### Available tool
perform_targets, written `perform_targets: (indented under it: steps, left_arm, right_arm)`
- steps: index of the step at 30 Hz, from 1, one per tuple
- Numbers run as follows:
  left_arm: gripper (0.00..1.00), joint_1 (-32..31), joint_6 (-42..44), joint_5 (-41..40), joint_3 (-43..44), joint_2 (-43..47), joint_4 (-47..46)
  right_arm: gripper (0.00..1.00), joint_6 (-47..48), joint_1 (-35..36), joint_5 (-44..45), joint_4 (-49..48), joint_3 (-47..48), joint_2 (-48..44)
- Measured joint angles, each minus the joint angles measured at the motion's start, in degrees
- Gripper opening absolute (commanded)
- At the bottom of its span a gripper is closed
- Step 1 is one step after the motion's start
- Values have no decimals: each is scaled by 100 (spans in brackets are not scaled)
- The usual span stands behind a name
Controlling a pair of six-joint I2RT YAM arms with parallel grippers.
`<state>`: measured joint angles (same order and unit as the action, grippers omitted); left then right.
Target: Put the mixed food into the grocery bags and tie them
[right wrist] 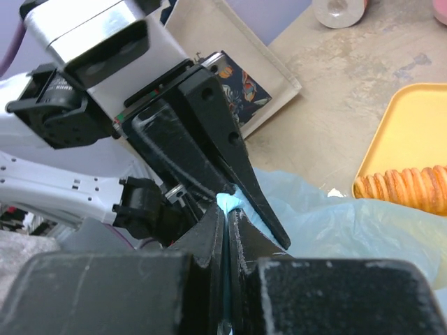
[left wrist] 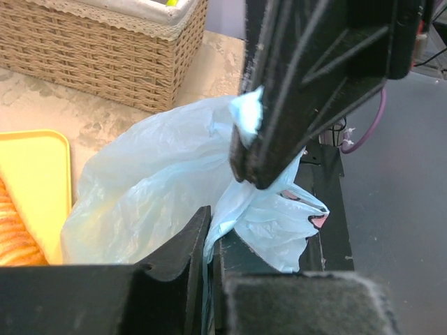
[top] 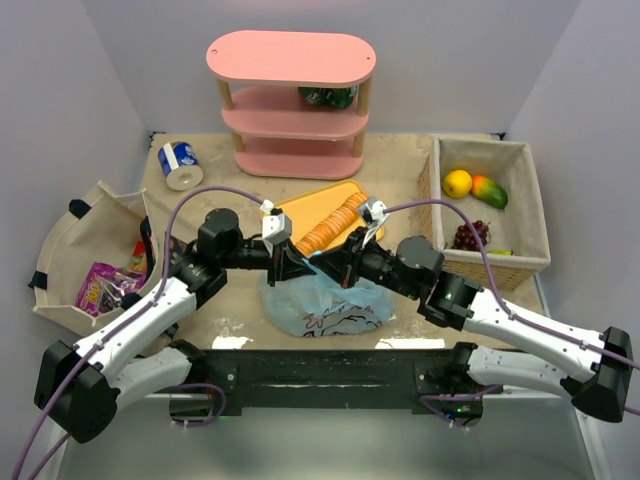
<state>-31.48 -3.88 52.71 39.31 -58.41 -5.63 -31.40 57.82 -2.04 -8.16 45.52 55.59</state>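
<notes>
A light-blue grocery bag (top: 325,303) with cartoon prints lies at the table's near middle. My left gripper (top: 300,262) and right gripper (top: 335,262) meet tip to tip above it, each shut on a twisted blue handle of the bag. In the left wrist view my left gripper (left wrist: 211,234) pinches the plastic (left wrist: 154,188) while the right one grips it just ahead. In the right wrist view my right gripper (right wrist: 228,213) pinches the blue strand (right wrist: 230,201) against the left fingers (right wrist: 209,139). Purple and red snack packets (top: 103,285) lie in the cloth bin at left. Fruit (top: 475,187) lies in the wicker basket.
A yellow tray (top: 300,208) with the sliced loaf (top: 335,222) lies just behind the bag. A pink shelf (top: 290,100) stands at the back. A blue-and-white paper roll lies back left. The wicker basket (top: 530,215) is at right, the cloth bin (top: 60,240) at left.
</notes>
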Motion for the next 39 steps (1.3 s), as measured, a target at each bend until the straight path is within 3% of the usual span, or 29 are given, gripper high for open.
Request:
perform_targets:
  steps: [2, 6, 10, 14, 16, 20, 23, 30, 33, 39]
  left_arm:
    - [0, -20, -7, 2, 35, -37, 33]
    - [0, -31, -9, 4, 48, -63, 118]
    - [0, -42, -9, -92, 48, -66, 273]
    - [0, -42, -4, -179, 48, -72, 479]
    - [0, -39, -4, -219, 48, -72, 520]
    - [0, -39, 0, -275, 48, -70, 555]
    - [0, -33, 0, -278, 48, -39, 557]
    - [3, 15, -48, 13, 9, 164, 269]
    - [13, 31, -199, 219, 7, 236, -74]
    - [20, 28, -514, 522, 9, 168, -684]
  right_arm:
    - [1, 131, 116, 59, 17, 0, -20]
    - [14, 352, 424, 271, 103, -7, -15]
    - [22, 444, 824, 584, 114, -107, -26]
    - [23, 444, 1180, 1032, 157, -308, -168]
    - [21, 437, 1296, 1211, 219, -420, -337]
    - [5, 387, 1399, 1471, 389, -542, -654]
    - [0, 341, 1451, 1611, 533, -570, -815]
    - [0, 240, 1526, 1735, 756, -614, -973]
    - [0, 205, 1530, 1908, 892, -616, -1145]
    - [0, 236, 1530, 2297, 1475, -328, -1488]
